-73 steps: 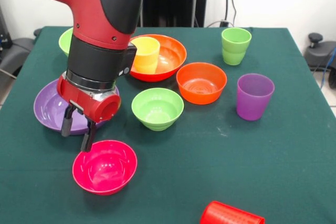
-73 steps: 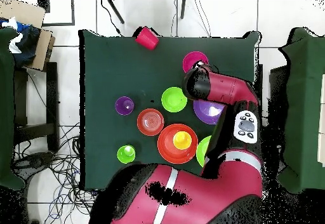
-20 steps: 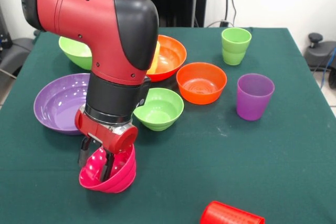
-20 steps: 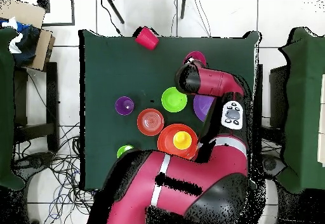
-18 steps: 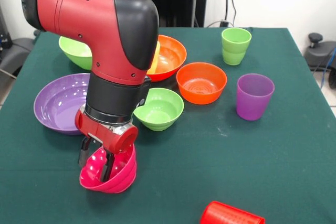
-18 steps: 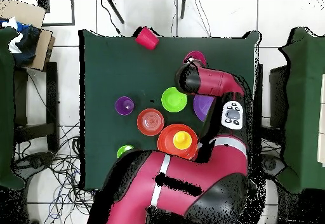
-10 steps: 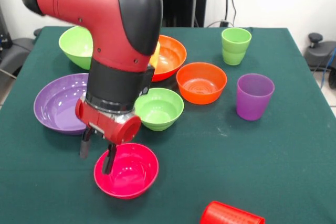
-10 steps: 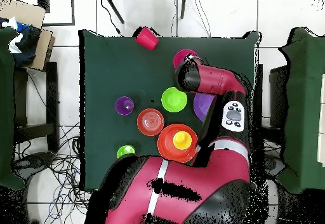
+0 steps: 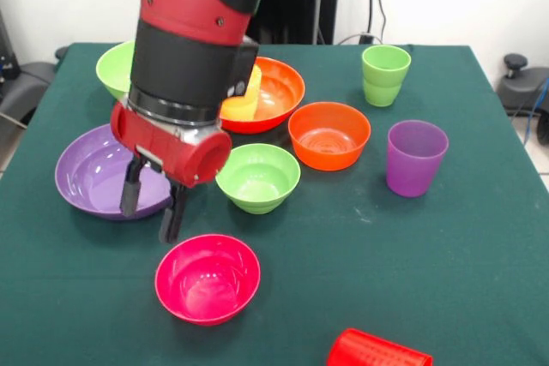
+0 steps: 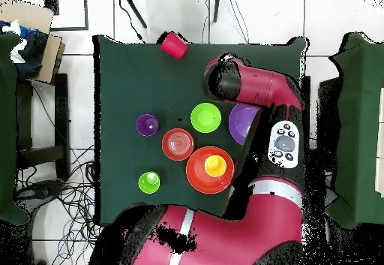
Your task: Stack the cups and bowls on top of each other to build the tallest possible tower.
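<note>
Hand, two black fingers parted, empty, just above glossy round magenta-pink bowl upright on green cloth counter; yellow cup inside large orange bowl; red ribbed cup on its side at counter edge; purple cup upright.

Nothing here you can actually read, honestly: no words, brand names, numbers or signs show up on any cup, bowl or the green counter in either view. The closest you get is the small white panel on the robot arm in the overhead view, which has a few dark button-like marks, but they're too small to make out as letters or digits.
</note>
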You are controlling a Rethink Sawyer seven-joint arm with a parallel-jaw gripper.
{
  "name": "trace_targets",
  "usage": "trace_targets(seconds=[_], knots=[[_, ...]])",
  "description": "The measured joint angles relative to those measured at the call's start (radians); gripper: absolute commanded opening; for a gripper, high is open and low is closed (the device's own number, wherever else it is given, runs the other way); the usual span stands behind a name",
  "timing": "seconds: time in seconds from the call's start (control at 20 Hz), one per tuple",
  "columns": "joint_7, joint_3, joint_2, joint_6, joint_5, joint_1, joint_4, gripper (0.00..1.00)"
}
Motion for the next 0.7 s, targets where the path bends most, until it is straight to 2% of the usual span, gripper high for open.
trace_targets(seconds=[0.3,0.7], knots=[[0.000,0.000,-0.032,0.021,0.008,0.000,0.000,1.00],[0.000,0.028,-0.034,0.021,0.017,-0.001,0.003,1.00]])
